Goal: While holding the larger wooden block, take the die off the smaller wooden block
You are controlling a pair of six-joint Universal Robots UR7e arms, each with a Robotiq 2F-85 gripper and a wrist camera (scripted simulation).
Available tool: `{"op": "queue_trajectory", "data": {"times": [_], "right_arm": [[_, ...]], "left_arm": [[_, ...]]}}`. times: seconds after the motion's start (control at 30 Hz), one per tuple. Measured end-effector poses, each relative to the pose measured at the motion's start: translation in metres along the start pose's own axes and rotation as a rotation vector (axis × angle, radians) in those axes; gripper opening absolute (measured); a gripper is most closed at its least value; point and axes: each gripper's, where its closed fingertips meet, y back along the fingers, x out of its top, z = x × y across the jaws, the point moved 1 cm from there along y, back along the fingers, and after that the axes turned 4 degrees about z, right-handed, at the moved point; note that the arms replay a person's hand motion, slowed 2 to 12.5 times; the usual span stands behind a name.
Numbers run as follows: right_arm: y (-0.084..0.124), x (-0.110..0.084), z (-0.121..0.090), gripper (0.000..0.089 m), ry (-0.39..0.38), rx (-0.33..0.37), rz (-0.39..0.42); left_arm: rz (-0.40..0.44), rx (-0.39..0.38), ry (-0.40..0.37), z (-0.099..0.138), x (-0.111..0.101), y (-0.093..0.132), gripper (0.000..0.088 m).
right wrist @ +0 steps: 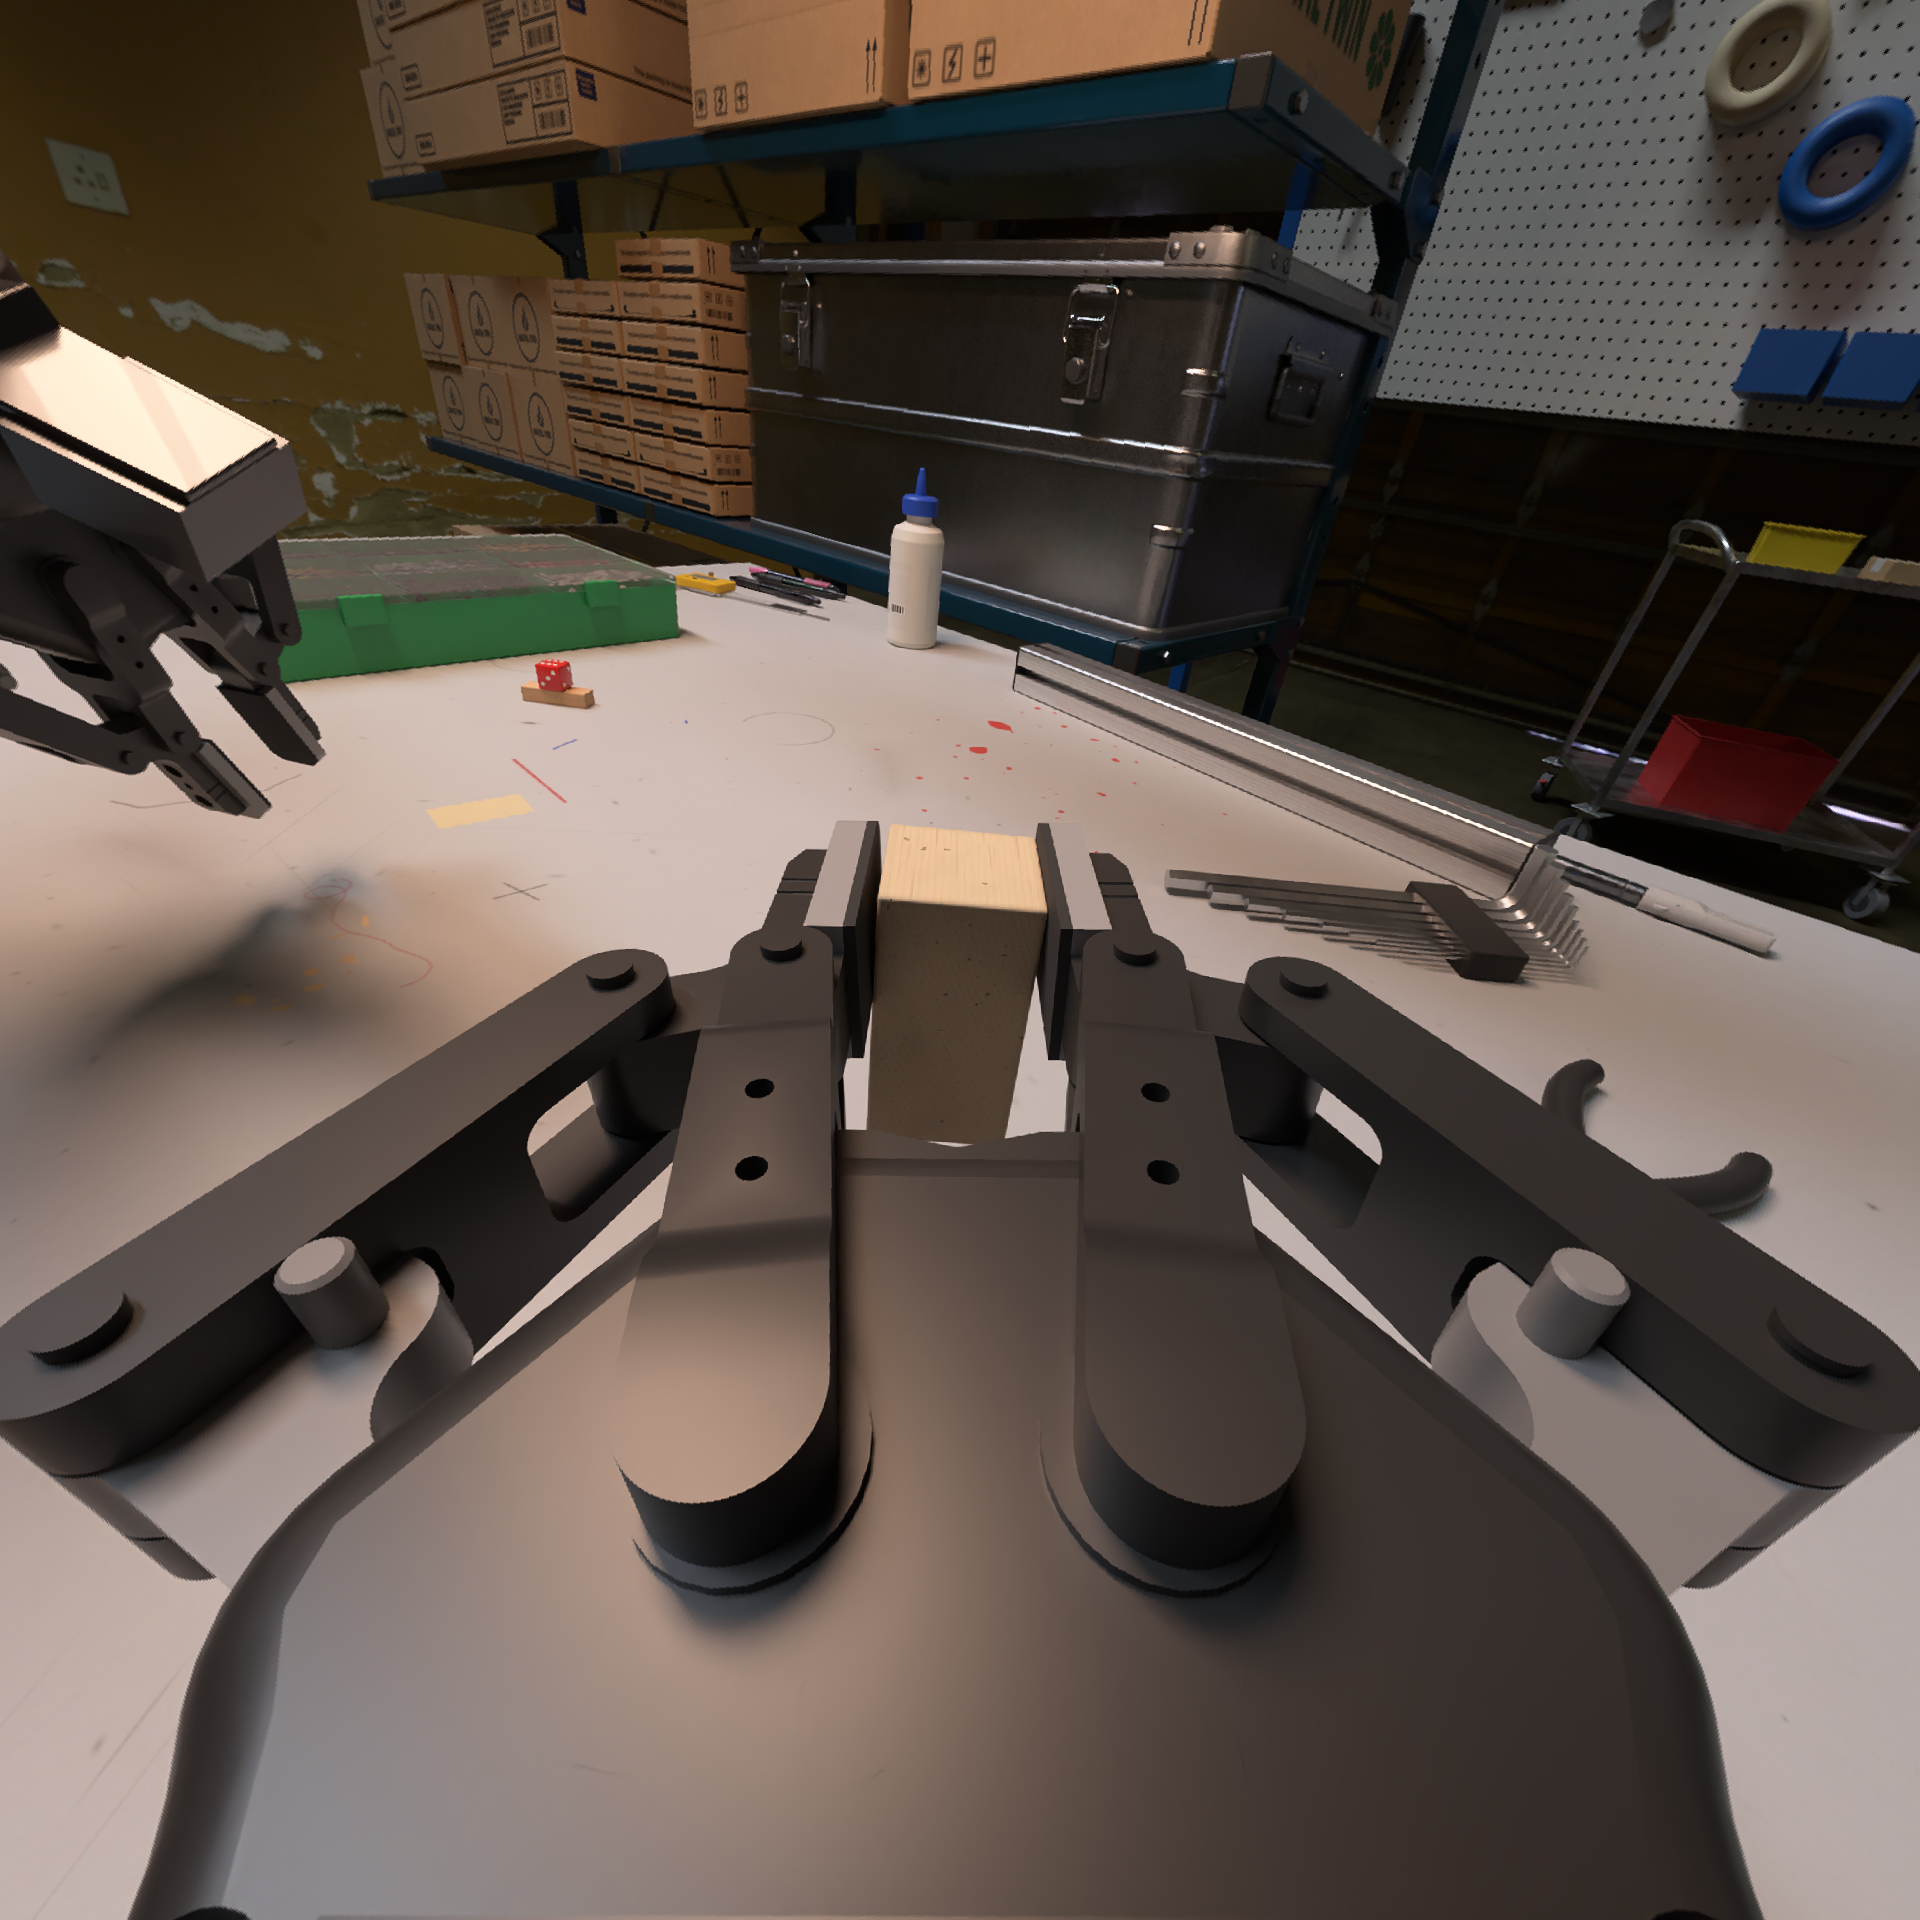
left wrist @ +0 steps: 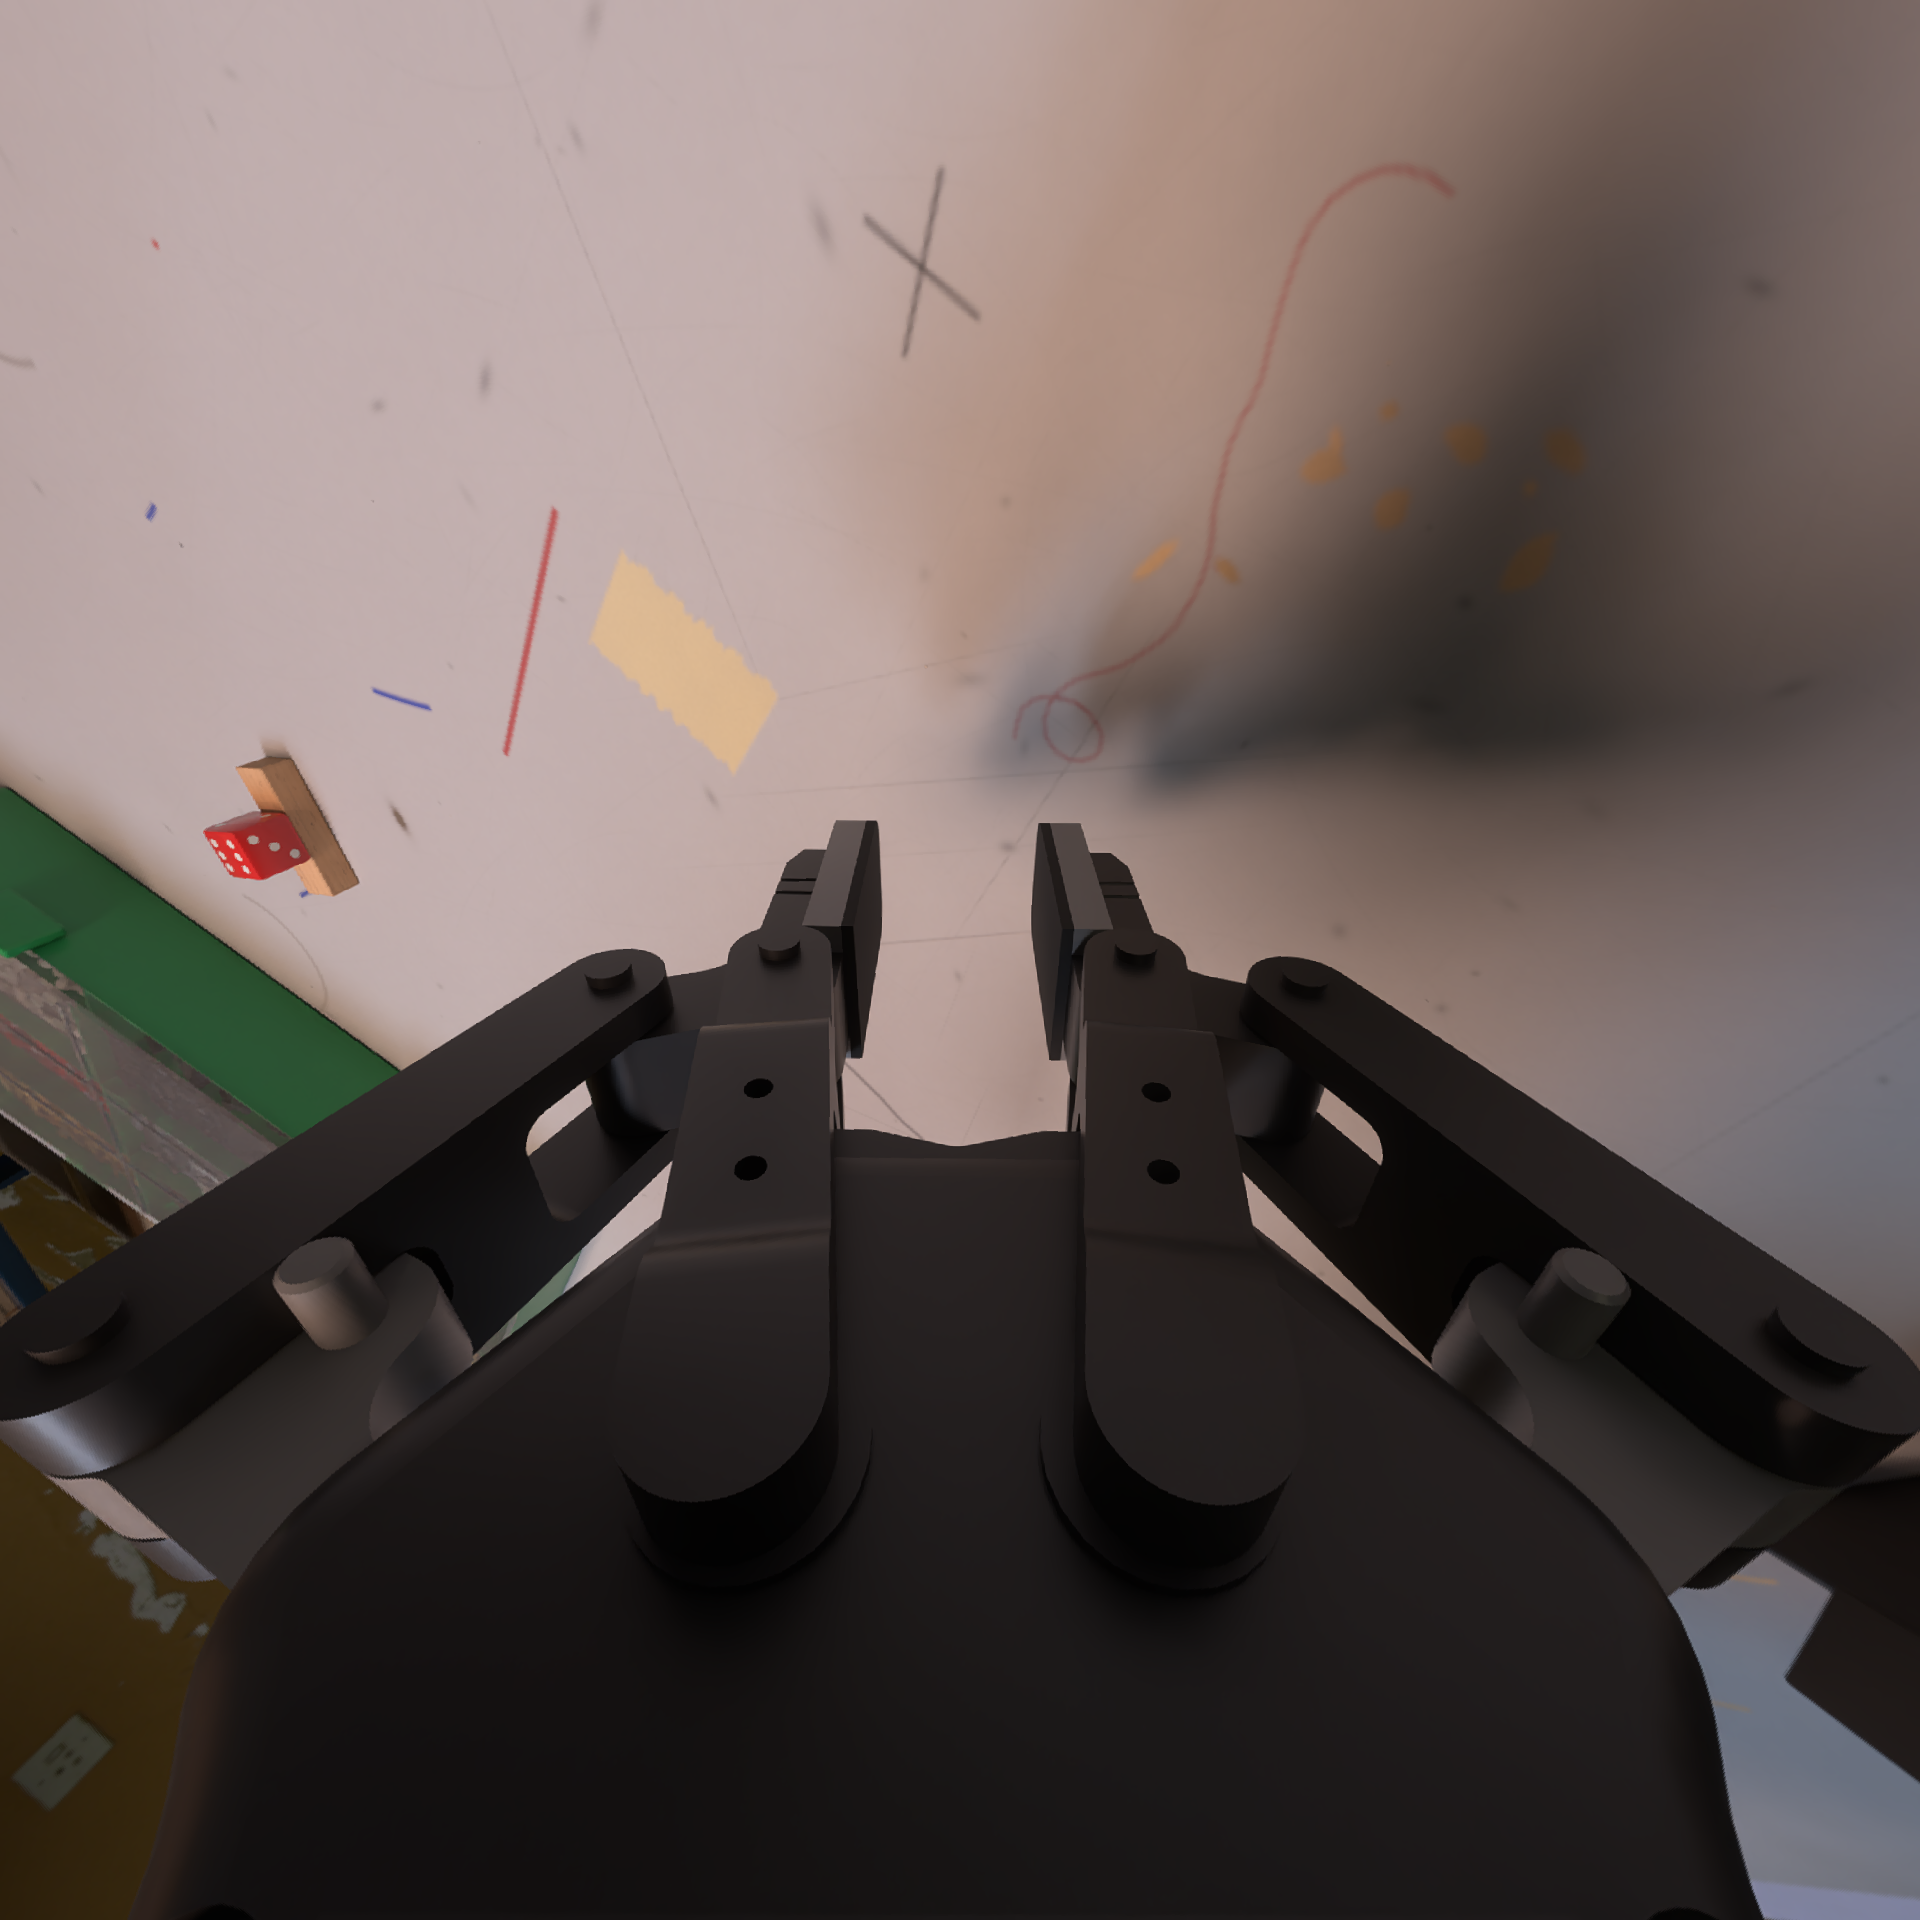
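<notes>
My right gripper (right wrist: 958, 873) is shut on the larger pale wooden block (right wrist: 958, 966) and holds it upright above the white table. The red die (right wrist: 553, 674) sits on the smaller flat wooden block (right wrist: 559, 696), far ahead and left, near the green case. In the left wrist view the die (left wrist: 257, 844) rests on the small block (left wrist: 301, 826) at the left, well away from my left gripper (left wrist: 956, 847), which is open and empty above the table. The left gripper also shows in the right wrist view (right wrist: 255, 764), at the left, above the table.
A green parts case (right wrist: 478, 613) lies behind the die and shows in the left wrist view (left wrist: 156, 956). A white glue bottle (right wrist: 914, 577), pens (right wrist: 790, 590), a metal rail (right wrist: 1278, 753), a hex key set (right wrist: 1455, 920) and a dark hook (right wrist: 1662, 1153) lie to the right. A tan tape patch (left wrist: 681, 660) marks the table.
</notes>
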Motion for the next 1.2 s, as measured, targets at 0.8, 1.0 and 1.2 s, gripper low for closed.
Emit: {"op": "queue_trajectory", "data": {"times": [0.8,1.0,1.2], "right_arm": [[0.001,0.001,0.000,0.0264,-0.002,0.009,0.001],[0.001,0.003,0.001,0.0264,-0.005,0.008,0.009],[0.001,0.003,0.001,0.0264,-0.009,0.014,0.010]], "left_arm": [[0.235,-0.006,0.234,-0.032,0.004,-0.002,0.0386],[0.345,-0.044,0.334,-0.056,0.009,0.025,0.0389],[0.404,-0.036,0.489,-0.102,0.005,0.044,0.0380]]}}
